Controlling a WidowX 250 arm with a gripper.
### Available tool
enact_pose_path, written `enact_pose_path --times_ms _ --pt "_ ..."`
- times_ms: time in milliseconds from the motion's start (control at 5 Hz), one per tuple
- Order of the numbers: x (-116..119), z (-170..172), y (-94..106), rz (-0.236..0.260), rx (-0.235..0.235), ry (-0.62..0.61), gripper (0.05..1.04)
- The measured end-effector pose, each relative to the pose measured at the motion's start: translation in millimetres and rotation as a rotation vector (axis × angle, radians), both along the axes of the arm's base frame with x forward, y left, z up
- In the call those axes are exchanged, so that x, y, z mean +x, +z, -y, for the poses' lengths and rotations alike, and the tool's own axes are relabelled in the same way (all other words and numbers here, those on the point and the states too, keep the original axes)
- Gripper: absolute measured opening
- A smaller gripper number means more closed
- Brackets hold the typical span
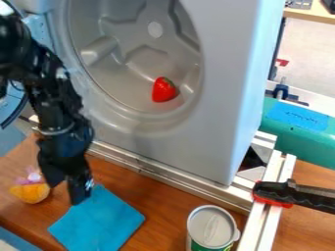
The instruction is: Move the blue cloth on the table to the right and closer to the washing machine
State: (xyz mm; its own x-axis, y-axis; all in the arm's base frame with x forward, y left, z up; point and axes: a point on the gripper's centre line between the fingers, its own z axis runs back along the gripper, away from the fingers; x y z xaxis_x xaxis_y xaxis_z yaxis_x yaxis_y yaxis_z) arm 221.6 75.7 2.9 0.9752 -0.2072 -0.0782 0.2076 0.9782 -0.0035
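On brown wood (161,198) near the released end effector (66,194), a flat, bright-blue cloth (101,220).

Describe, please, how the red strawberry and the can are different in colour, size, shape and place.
The strawberry is mostly red, while the can has a pale grey top. The strawberry looks clearly smaller and narrows towards one end; the can is a wider cylinder, standing upright. The strawberry lies in the round grey hollow, whereas the can stands on the wooden table. Both show some green.
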Motion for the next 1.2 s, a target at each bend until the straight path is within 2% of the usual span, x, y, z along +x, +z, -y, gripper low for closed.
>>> enact_pose_path --times_ms 200,400,600,800,1000,1200 --pt "-6.7 -1.4 -23.7 -0.045 0.010 -0.036 1.009" --pt "-12.7 0.1 -43.5 -0.023 0.017 -0.062 1.009" --pt "-14.9 3.9 -51.5 -0.022 0.020 -0.077 1.009" --pt "-15.1 12.3 -58.9 0.017 0.024 -0.069 1.009" --pt "-6.0 24.5 -61.0 0.096 0.000 -0.009 1.009" --pt "1.7 33.9 -62.6 0.128 0.022 0.056 1.009"
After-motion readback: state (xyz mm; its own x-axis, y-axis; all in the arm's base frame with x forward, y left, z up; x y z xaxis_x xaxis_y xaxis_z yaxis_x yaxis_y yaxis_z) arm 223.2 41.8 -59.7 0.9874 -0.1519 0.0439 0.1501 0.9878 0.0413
